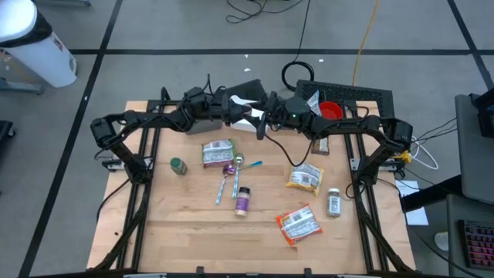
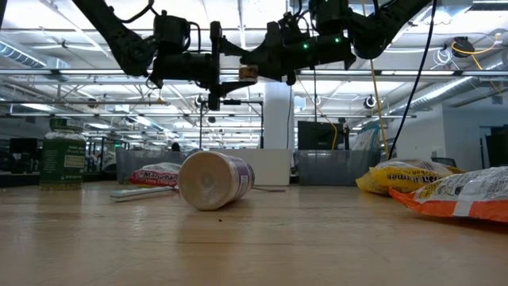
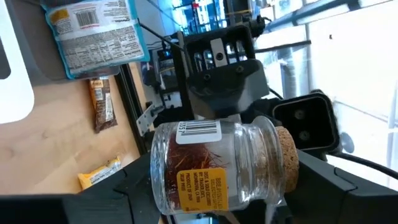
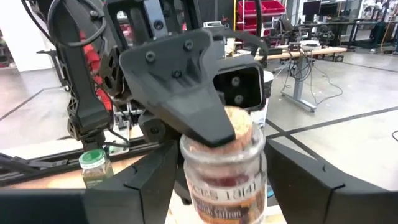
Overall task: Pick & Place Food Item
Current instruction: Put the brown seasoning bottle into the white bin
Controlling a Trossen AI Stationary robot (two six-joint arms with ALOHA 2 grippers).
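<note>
Glass jar (image 3: 217, 163) with a cork stopper is hanging high over the table's far edge, between both arms. The left gripper (image 3: 211, 186) is clamping it by cork and base while the right gripper (image 4: 217, 171) is flanking the glass body, fingers apart. Judging by this, a handover is underway; placing is still outstanding.

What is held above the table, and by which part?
A corked glass jar, held by the left gripper by its cork and base. The right gripper meets it too; its grip cannot be told.
</note>
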